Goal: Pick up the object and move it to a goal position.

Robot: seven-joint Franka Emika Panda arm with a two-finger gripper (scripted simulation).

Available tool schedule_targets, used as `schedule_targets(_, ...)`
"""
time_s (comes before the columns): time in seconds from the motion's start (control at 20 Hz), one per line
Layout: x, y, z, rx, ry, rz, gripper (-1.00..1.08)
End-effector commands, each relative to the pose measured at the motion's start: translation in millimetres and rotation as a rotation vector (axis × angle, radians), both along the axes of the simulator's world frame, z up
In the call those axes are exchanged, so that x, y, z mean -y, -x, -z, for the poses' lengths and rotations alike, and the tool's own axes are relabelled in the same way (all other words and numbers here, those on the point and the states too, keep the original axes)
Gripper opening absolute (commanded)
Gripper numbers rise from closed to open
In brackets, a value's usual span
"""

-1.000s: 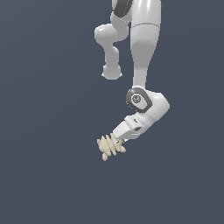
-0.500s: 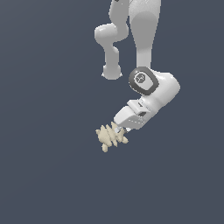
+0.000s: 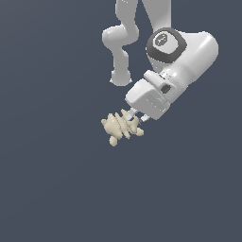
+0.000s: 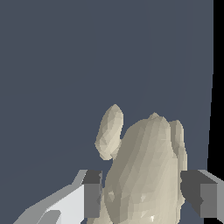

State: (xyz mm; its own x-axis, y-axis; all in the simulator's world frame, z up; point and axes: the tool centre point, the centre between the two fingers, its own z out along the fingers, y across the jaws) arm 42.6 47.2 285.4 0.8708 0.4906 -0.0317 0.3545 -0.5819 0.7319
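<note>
The object (image 3: 120,127) is a cream-beige lump with several knobbly, pointed lobes. It hangs off the dark floor in the exterior view, just below the white hand. My gripper (image 3: 133,118) is shut on it, and only the fingertips show between the hand and the lump. In the wrist view the object (image 4: 146,175) fills the space between the two dark finger pads (image 4: 92,194), which press on its sides. One lobe sticks out past the pads. My gripper (image 4: 144,197) holds it near its right end in the exterior view.
A plain dark blue-grey floor (image 3: 52,189) lies all around. The white arm (image 3: 184,52) rises behind the hand toward the top of the exterior view. No other objects and no goal marker show.
The gripper has lifted the object upward in the exterior view, and the hand and wrist have risen with it. The grip has stayed shut.
</note>
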Motion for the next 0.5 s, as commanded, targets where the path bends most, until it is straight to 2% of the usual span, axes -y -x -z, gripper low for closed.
schedule_targets(0.0, -1, 4, -32, -0.002, 0.0, 0.001, -1.0)
schedule_targets(0.45, -8, 13, -141, -0.005, 0.001, 0.004, -1.0)
